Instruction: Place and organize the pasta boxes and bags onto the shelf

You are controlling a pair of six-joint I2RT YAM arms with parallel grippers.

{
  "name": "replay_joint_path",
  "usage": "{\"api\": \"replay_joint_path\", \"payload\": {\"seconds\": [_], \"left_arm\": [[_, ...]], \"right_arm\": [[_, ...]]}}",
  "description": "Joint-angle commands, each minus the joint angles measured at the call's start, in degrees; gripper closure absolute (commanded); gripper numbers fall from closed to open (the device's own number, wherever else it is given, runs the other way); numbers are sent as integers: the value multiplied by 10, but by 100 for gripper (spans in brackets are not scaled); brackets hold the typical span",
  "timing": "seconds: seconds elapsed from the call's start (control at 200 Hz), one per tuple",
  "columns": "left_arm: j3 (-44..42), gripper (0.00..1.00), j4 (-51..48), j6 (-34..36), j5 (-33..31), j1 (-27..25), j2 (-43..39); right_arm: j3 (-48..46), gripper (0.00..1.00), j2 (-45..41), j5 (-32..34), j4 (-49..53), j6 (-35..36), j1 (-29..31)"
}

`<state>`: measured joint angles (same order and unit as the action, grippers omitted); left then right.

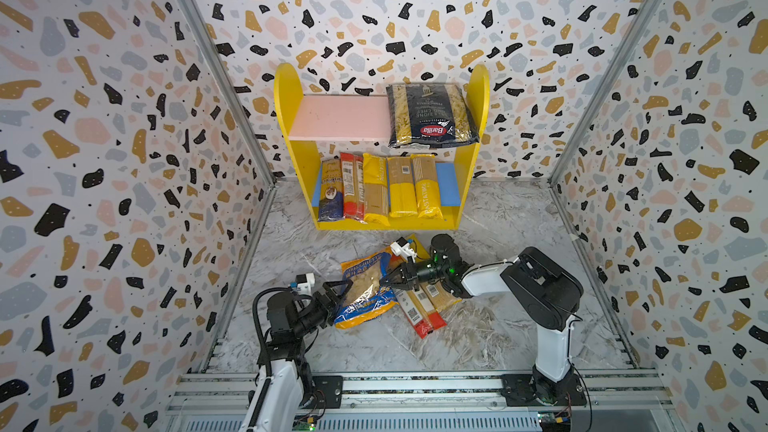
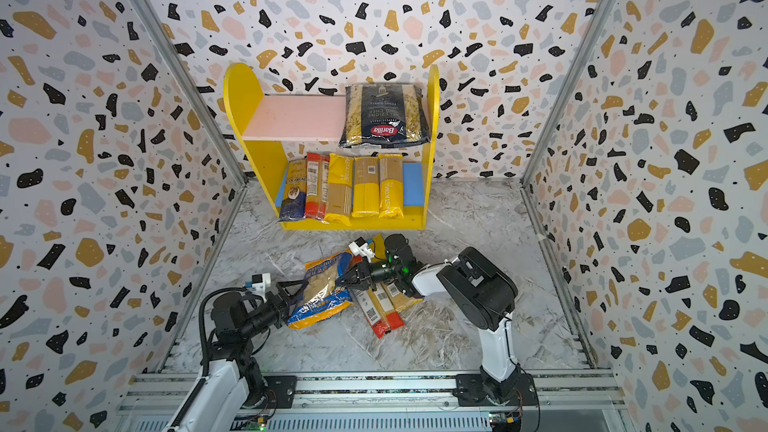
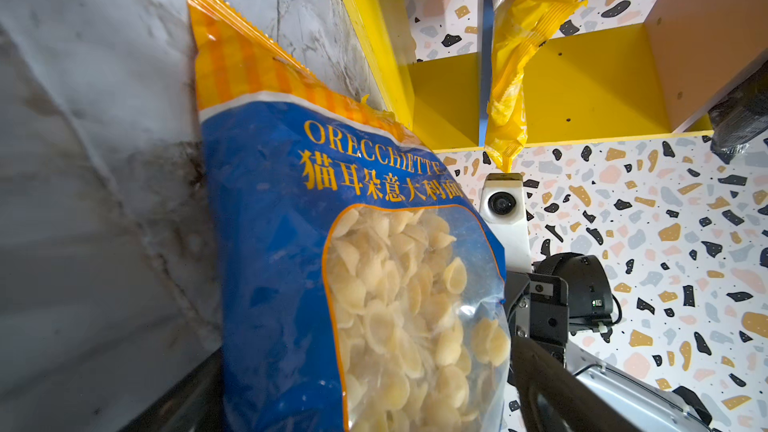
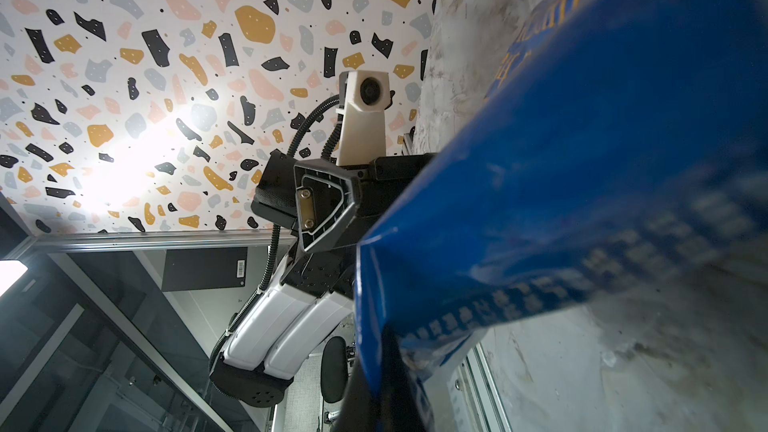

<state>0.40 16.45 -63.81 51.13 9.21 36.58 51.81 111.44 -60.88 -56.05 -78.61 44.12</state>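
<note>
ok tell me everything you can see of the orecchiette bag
The orecchiette bag is crinkly plastic: blue, with an orange striped top seal, gold lettering and a clear window showing pale shell pasta. It is held up askew over the tabletop before the shelf. The right gripper is shut on its right edge; the left gripper, fingers open, straddles its left edge.

"ORECCHIETTE" on blue-orange bag (image 3: 291, 209); "Barilla" on navy bag (image 1: 432, 116).

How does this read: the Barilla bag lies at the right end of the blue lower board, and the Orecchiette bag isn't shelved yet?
No. Both top views show the Barilla bag at the right end of the pink upper board, not the blue lower board. The Orecchiette bag isn't shelved yet.
</note>
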Motion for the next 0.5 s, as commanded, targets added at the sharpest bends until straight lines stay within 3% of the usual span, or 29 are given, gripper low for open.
{"api": "replay_joint_path", "payload": {"seconds": [0.0, 0.496], "left_arm": [[-52, 0, 51, -16, 23, -2, 14], [-53, 0, -53, 38, 59, -2, -11]], "right_arm": [[19, 100, -17, -17, -54, -3, 7], [18, 100, 16, -11, -104, -20, 39]]}}
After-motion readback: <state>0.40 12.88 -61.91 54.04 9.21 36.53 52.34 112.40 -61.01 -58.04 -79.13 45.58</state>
